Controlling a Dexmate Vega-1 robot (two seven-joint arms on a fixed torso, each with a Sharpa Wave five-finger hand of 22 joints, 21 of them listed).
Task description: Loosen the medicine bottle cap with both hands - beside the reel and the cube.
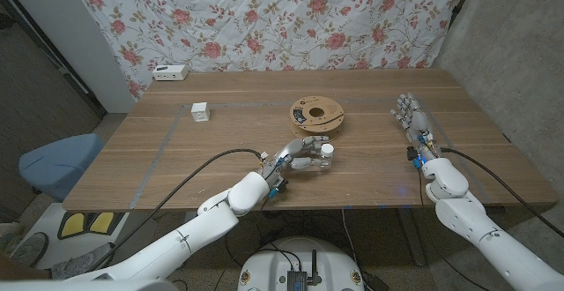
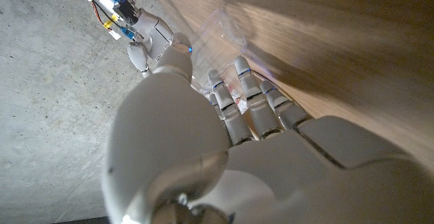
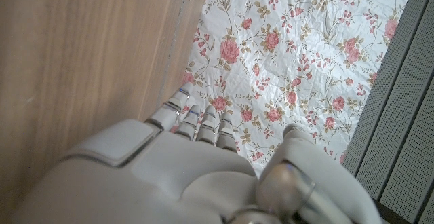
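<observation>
While the bottle [image 1: 323,157] sits at table centre, just at 6 o'clock of the reel [image 1: 317,115], the left hand [image 1: 300,156] wraps its fingers round the body, white cap [image 1: 327,149] left exposed on the right side. Judgement: this grip steadies the bottle so the other hand can turn the cap. Right hand [image 1: 416,125] lies well apart at 3 o'clock, fingers extended and spread, holding nothing; it has yet to approach. Cube [image 1: 201,112] stands at 10 o'clock of the bottle, well clear. Wrist view shows left fingers [image 2: 239,95] curled; the bottle itself is hard to make out there.
</observation>
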